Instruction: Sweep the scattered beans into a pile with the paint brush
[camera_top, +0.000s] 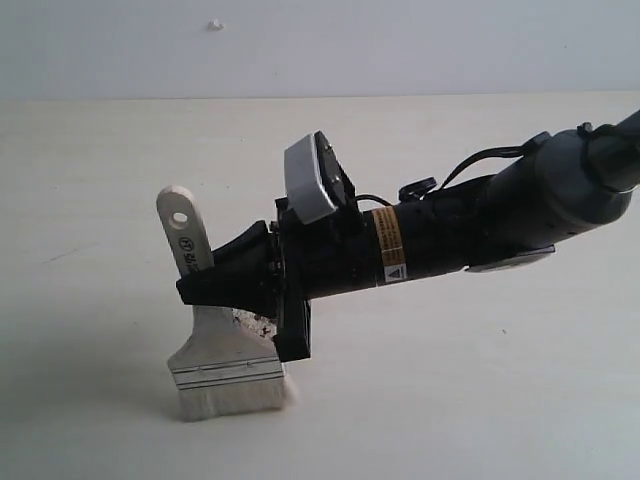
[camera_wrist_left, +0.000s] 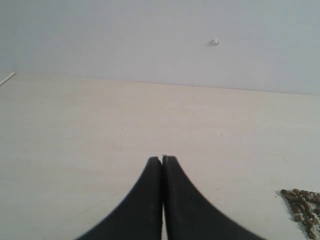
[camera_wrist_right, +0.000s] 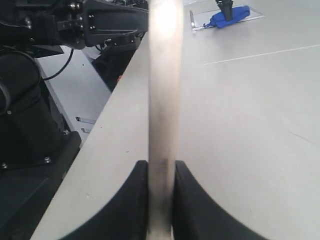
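Right hand is clamped on the brush, partway down the handle, below the hole. The brush stands nearly upright with a slight lean, bristles down on the table. Left hand is shut with nothing in it, parked off to one side of the beans.

From the left wrist the beans look bunched into a tight wedge-ish patch at the edge of view, so I'd say the pile is mostly made. The outside camera only shows a dark speckly bit right behind the brush, beside my right hand. The brush and arm hide the rest, so I can't tell if there are strays.

My take on doing this stroke right:
- bristle tips in light contact, flat edge square to the sweep, so the tiny round ones don't roll out past the corners
- short slow strokes toward the pile, easing off just short of it, or you plough through and scatter it
- don't press hard, the handle is thin and could twist in the grip

Containers: nothing for the beans, they lie loose on the table. Far off in the right wrist view there's a blue thing on what looks like a clear flat sheet. No idea what it is.
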